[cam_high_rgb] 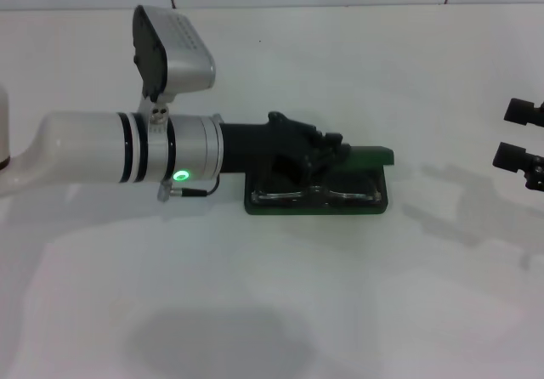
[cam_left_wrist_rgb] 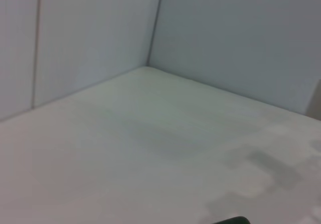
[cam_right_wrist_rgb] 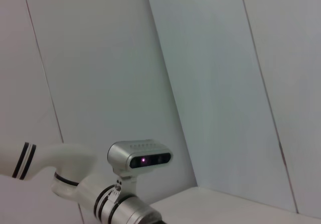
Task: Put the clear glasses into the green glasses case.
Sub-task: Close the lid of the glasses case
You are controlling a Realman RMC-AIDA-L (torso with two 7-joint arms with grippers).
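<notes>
The green glasses case (cam_high_rgb: 371, 153) lies open in the middle of the white table, its lid standing along the far side. The clear glasses (cam_high_rgb: 316, 195) lie inside it, their lens along the near rim. My left gripper (cam_high_rgb: 328, 151) reaches in from the left and hangs low over the far half of the case, hiding part of the glasses. A sliver of the case (cam_left_wrist_rgb: 233, 220) shows at the edge of the left wrist view. My right gripper (cam_high_rgb: 520, 137) is parked at the table's right edge, open and holding nothing.
White walls close off the table at the back. The left arm with its wrist camera (cam_high_rgb: 170, 52) stretches across the left half of the table, and the same arm (cam_right_wrist_rgb: 141, 159) shows in the right wrist view.
</notes>
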